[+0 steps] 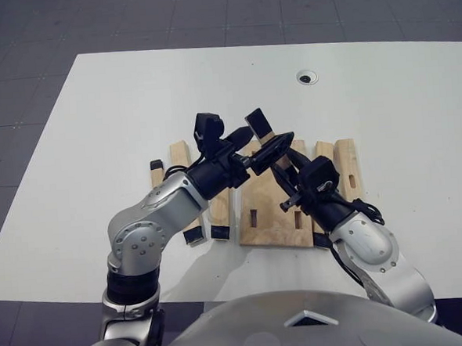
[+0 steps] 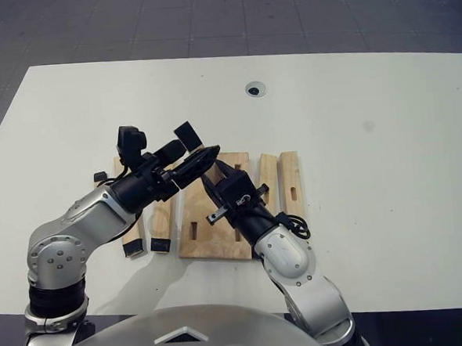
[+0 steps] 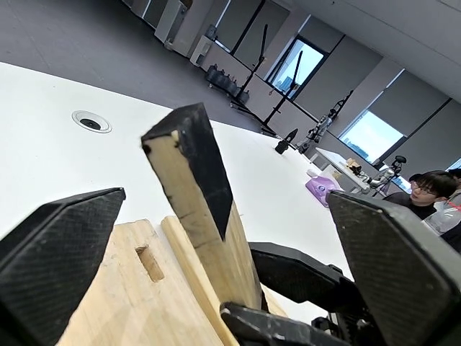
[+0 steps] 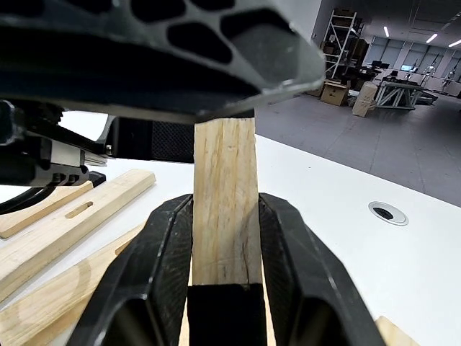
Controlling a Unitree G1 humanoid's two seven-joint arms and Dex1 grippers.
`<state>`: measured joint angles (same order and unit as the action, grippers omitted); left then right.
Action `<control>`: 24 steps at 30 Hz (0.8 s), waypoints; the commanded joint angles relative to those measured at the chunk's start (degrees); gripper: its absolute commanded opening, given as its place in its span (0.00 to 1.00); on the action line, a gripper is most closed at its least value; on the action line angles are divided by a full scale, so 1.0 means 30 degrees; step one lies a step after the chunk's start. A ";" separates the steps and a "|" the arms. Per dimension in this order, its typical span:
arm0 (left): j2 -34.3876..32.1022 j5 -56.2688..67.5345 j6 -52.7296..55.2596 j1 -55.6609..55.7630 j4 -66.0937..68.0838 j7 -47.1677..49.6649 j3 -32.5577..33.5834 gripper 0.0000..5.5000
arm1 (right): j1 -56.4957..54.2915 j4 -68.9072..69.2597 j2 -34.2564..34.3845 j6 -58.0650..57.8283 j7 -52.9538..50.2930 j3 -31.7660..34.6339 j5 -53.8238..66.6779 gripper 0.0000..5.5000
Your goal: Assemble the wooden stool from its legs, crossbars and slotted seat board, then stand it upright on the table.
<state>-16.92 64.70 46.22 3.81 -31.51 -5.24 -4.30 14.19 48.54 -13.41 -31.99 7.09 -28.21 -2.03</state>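
Spare legs [image 1: 181,155], black-capped, lie flat on table [image 1: 117,109], outboard of left claw [image 1: 264,142]. Left claw: fingers spread wide, straddling raised leg [image 3: 198,194], clear of both pads. Right claw [image 4: 225,209]: pinching that leg low on its shaft, cap uppermost. Seat board [image 1: 273,213]: flat beneath both claws. Slotted bars [image 1: 347,166]: beyond right claw. Advice: close left fingers squarely on the wood before the right lets go.

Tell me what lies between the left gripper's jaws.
A black-capped wooden leg, clamped by the right gripper, stands in the gap between the left gripper's open jaws; the left wrist view shows it.
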 commanded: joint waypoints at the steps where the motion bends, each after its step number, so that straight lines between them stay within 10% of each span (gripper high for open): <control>1: 0.0532 0.0272 -0.0028 -0.0174 0.0410 0.0072 0.0378 0.94 | -0.0015 0.0249 0.0283 -0.0367 -0.0039 -0.0165 -0.0080 0.23; 8: 0.0959 0.1130 0.0419 -0.0428 0.0752 -0.0061 0.0643 0.89 | 0.0020 0.0198 0.0435 -0.0505 -0.0054 -0.0346 -0.0190 0.23; 24: 0.0794 0.2539 0.1226 -0.0750 0.0623 0.0116 0.0815 0.41 | -0.0095 0.0092 0.0483 -0.0641 0.0027 -0.0693 -0.0284 0.23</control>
<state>-14.03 71.76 49.21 1.94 -29.40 -5.66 -2.27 14.30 48.59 -12.31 -32.91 7.03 -30.16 -2.65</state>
